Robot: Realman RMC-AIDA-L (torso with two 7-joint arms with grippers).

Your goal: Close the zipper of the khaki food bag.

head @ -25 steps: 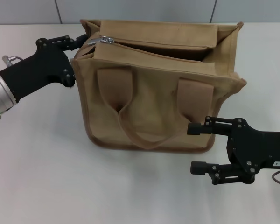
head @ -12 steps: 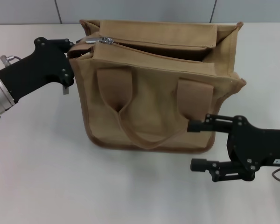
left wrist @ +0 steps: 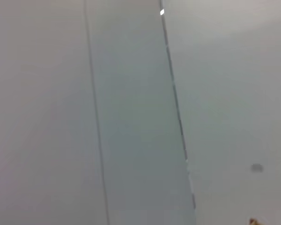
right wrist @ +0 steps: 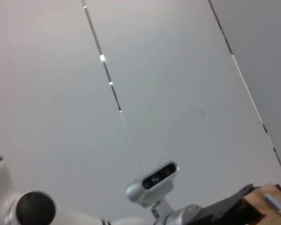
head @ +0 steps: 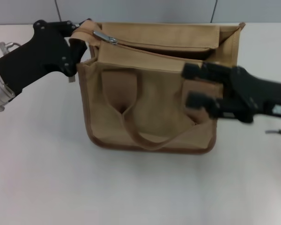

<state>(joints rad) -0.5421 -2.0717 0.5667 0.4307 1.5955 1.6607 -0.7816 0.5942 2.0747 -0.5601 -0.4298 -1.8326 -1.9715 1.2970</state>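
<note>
The khaki food bag (head: pixel 150 117) stands upright mid-table with its top gaping. Its zipper (head: pixel 154 45) runs along the top, the silver slider (head: pixel 105 38) sitting at the left end. My left gripper (head: pixel 77 35) is at the bag's upper left corner, shut on the fabric edge just beside the slider. My right gripper (head: pixel 193 85) hovers open in front of the bag's right strap patch (head: pixel 196 110), blurred by motion. The right wrist view catches the left gripper (right wrist: pixel 225 209) and the bag corner (right wrist: pixel 264 197) with the slider (right wrist: pixel 277 205).
The bag's looping handle (head: pixel 145 133) hangs down its front. White tabletop (head: pixel 42 178) surrounds the bag, with a grey wall (head: pixel 131 9) behind. The left wrist view shows only wall panels (left wrist: pixel 131 117).
My right gripper rose from the table at the front right to the bag's right strap patch. The left gripper closed on the bag's left corner and pulled it up.
</note>
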